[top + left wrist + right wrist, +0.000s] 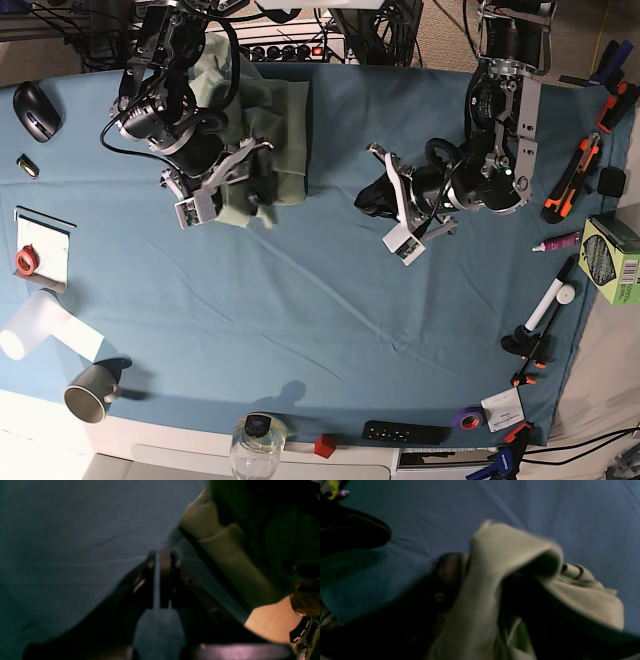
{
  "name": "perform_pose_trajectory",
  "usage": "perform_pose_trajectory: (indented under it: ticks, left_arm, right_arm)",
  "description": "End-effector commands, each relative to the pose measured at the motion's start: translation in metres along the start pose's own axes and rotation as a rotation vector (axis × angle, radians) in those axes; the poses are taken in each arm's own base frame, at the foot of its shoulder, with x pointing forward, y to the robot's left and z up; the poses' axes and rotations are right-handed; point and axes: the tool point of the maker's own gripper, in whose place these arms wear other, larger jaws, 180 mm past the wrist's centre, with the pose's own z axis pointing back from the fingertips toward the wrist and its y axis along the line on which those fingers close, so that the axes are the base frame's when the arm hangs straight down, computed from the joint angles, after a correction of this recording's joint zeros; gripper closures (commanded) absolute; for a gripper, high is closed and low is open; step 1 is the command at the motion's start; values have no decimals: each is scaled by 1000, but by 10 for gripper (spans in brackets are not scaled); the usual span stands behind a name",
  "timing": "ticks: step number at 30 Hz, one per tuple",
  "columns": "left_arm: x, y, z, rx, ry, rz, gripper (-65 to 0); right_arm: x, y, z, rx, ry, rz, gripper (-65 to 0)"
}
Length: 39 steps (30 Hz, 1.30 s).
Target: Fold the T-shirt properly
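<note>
The T-shirt, pale sage green, lies bunched in a rough fold at the far left of the teal table cloth. My right gripper hovers over its near edge. In the blurred right wrist view, a hump of the T-shirt drapes between and over the fingers of the right gripper, whose jaws stand apart. My left gripper rests right of the shirt, apart from it. In the left wrist view the left gripper is shut on nothing above bare cloth, with the T-shirt at upper right.
A black mouse and a tape roll lie at the left edge. A mug, a glass and a remote line the near edge. Cutters, a marker and a green box sit at right.
</note>
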Motion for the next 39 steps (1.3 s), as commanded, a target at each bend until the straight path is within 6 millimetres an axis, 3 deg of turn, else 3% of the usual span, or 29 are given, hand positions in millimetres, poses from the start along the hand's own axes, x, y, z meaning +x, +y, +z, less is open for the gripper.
perform_pose_trajectory:
  ticks: [1,7,14,24,28,32,37,39]
  left_arm:
    - [15,-1,3,-3,-46,-26,-22]
    - [15,-2,3,-8,-45,-37,-31]
    - [10,1,6,-7,-22,-63,-138]
    - [-4,22,21,43,36,-93,-160]
    - [-10,31,25,76,65,-109,-160]
    - [-18,39,30,107,101,-124,-183]
    - [-40,50,39,152,158,-71,-283]
    - [-52,52,42,169,182,-34,-284]
  right_arm:
    - [21,6,2,27,-83,4,-322]
    - [35,23,4,129,-152,-20,-322]
    - [39,47,8,270,-147,3,-322]
    - [30,37,11,254,-92,29,-322]
    - [29,23,14,203,-88,25,-322]
    - [29,-6,25,117,-105,-4,-314]
    - [30,-61,55,-42,-102,10,-54]
    - [33,-85,71,-112,-110,23,-11]
